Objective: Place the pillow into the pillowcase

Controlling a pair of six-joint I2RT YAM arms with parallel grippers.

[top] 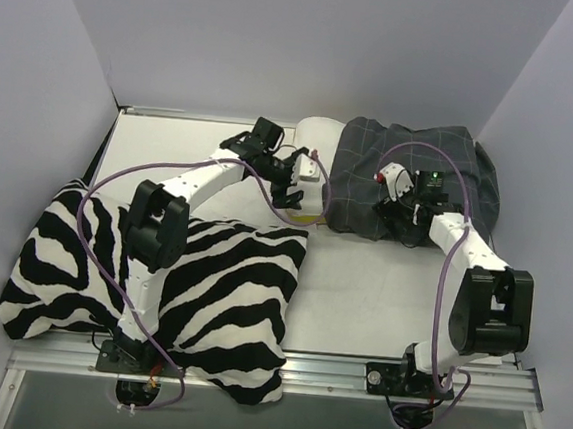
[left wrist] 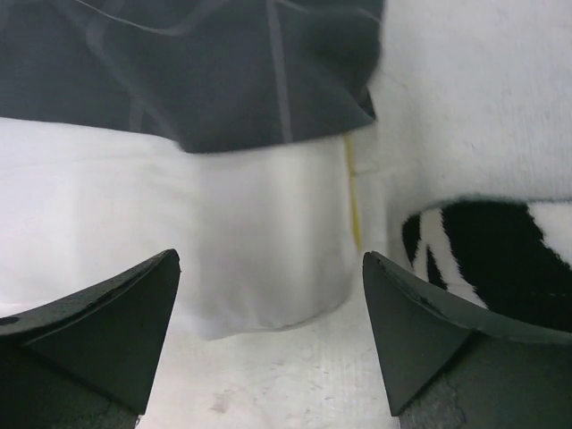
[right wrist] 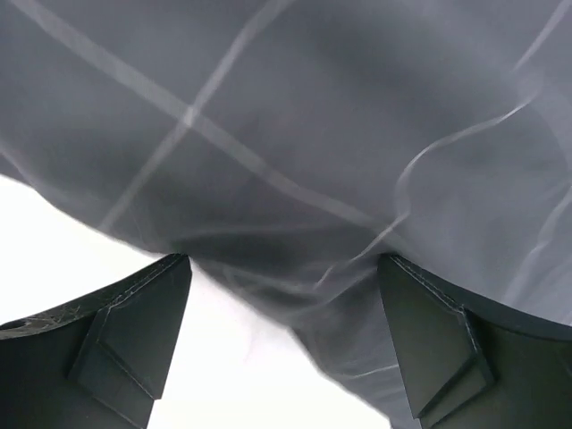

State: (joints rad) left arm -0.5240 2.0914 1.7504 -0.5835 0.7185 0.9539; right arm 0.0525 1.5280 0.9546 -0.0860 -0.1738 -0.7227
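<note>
White-and-black arms (top: 204,179), purple cables (top: 443,309), dark wedge-shaped fingers (left wrist: 107,331)

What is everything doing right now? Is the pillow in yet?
pillow, partly in, white end sticking out
pillowcase, rumpled, covering part of the pillow
zebra cushion, lying on the table
left gripper, open, empty
right gripper, open, empty

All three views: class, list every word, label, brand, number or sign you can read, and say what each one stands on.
None: no text can be read in any view.
The pillowcase shows only a light check grid, no lettering.
The zebra cushion shows only black and white stripes.
The pillow is plain white with a yellow edge; no label is in view.
</note>
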